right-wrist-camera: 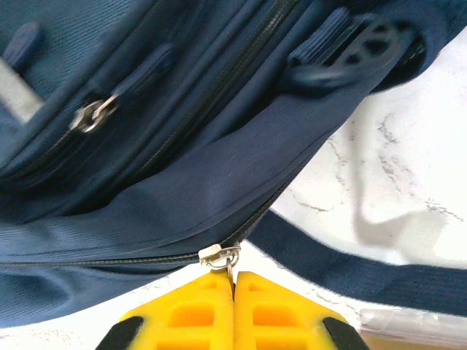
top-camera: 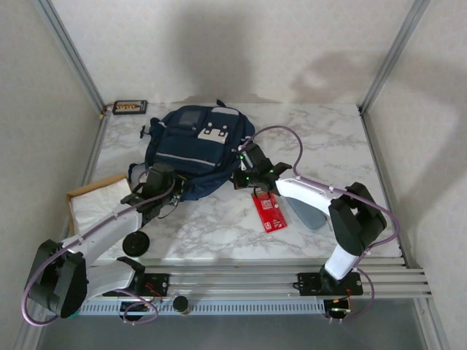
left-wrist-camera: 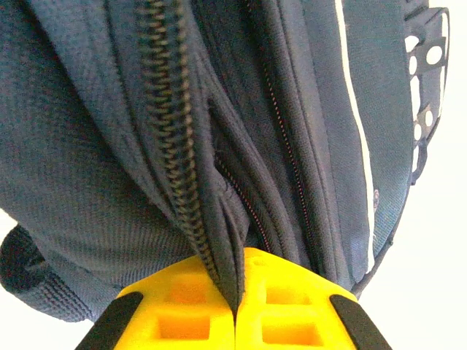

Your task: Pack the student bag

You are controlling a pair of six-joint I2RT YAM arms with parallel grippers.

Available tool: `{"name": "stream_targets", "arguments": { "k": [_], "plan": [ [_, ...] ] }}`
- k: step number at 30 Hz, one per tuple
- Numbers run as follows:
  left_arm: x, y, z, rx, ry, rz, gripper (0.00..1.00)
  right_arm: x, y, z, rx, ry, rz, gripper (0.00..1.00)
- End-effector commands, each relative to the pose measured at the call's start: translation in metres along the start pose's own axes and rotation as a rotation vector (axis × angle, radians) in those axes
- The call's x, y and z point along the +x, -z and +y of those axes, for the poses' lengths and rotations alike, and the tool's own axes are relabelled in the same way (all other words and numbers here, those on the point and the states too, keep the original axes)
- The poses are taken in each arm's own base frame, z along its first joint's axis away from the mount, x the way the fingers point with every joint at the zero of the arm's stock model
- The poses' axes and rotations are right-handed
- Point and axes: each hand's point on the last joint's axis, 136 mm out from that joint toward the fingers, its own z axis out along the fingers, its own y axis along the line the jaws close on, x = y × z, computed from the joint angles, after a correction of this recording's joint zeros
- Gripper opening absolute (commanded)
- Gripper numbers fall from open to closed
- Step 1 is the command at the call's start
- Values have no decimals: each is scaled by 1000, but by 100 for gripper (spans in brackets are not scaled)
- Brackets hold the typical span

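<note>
Clamping left gripper (left-wrist-camera: 236, 315) on the student bag (top-camera: 195, 149), right gripper (right-wrist-camera: 233, 293) on its zipper pull (right-wrist-camera: 220, 255), we're likely just opening it (red card (top-camera: 268, 210) outside).

Soft, even light from above fills the overhead view. Broad, blurred arm shadows fall on the far wall (top-camera: 241, 51), and fainter ones on the marble tabletop (top-camera: 343, 146), which shows no hard glare. The student bag (top-camera: 195, 149) reads dark with little fabric detail. In the left wrist view the background to the right is blown out to white, while the zipper teeth (left-wrist-camera: 171, 146) are crisp. In the right wrist view the buckle (right-wrist-camera: 350, 47) is smeared and the zipper pull (right-wrist-camera: 220, 255) sharp. A soft grey shadow crosses the bright marble.
</note>
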Motion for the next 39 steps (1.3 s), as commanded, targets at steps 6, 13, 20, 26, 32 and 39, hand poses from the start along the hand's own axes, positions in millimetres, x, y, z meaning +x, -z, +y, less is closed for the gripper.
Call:
{"name": "stream_targets", "arguments": {
  "k": [6,13,20,26,32,39],
  "plan": [
    [-54,19,39,-143,-88,-182,0,-44,-5,-101,290,-155,-54,0],
    [-58,23,30,-134,-140,-171,0,-70,-29,-123,306,-184,-71,0],
    [-46,12,18,-88,-186,-97,0,-73,-15,-97,156,-175,-69,1],
    [-38,3,10,-54,-218,-52,0,-63,18,-51,-64,-196,-63,36],
    [-30,-2,9,-37,-235,-15,0,-76,13,-30,-177,-245,-71,57],
    [-29,-2,12,-44,-255,-10,0,-113,-33,-18,-212,-360,-68,64]
  ]
}}
